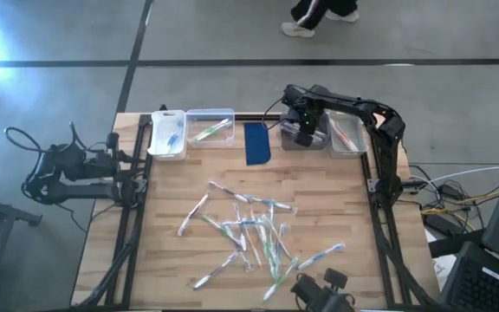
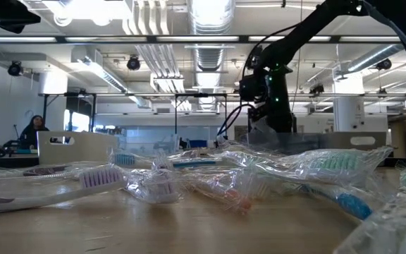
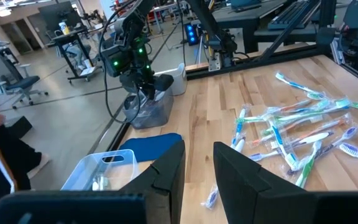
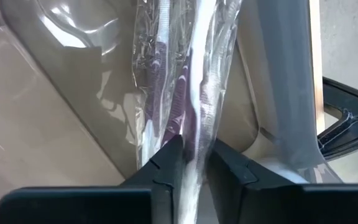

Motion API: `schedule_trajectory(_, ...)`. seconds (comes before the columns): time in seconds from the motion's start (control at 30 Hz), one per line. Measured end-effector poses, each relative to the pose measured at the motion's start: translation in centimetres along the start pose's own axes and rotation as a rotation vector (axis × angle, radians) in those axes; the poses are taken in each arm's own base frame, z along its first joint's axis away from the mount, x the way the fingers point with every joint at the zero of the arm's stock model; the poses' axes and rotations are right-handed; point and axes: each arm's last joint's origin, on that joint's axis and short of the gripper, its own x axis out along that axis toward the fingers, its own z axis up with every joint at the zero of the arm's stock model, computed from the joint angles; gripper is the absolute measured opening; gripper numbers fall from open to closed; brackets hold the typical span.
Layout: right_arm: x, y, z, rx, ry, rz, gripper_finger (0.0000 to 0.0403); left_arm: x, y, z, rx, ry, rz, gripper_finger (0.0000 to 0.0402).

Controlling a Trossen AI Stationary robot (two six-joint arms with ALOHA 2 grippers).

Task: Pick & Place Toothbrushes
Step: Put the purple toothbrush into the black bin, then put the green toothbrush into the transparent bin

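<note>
Holding wrapped toothbrush point(image 4: 188, 99) over grey bin point(image 4: 61, 74)

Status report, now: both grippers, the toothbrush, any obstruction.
Right gripper shut on plastic-wrapped purple toothbrush, over grey plastic bin. Left gripper open, idle at the table's left edge. Nothing blocking the bin.

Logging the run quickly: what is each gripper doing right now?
Left gripper: open, empty, parked off the table's left edge.
Right gripper: closed on a wrapped toothbrush, over the grey bin.
</note>
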Motion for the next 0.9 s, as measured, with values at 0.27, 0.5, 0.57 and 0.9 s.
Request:
schedule_trajectory(0.27, -0.2, 0.0, 0.0, -0.003, 0.005, 0.002, 0.0124, 0.0, 0.0, 0.0, 0.000, 0.000, 0.000, 0.0090)
schedule_trajectory(0.5, -2.5, -0.6, 0.1, -0.001, 0.013, 0.003, 0.0167, 0.0, 0.0, 0.0, 0.000, 0.000, 0.000, 0.0090)
schedule_trajectory(0.57, -3.6, -0.8, 0.2, 0.019, 0.010, 0.002, 0.0174, 0.0, 0.0, 0.0, 0.000, 0.000, 0.000, 0.0090)
schedule_trajectory(0.9, -11.5, -2.0, 0.1, 0.149, -0.128, 0.021, 0.0141, 0.0, 0.0, 0.0, 0.000, 0.000, 0.000, 0.0090)
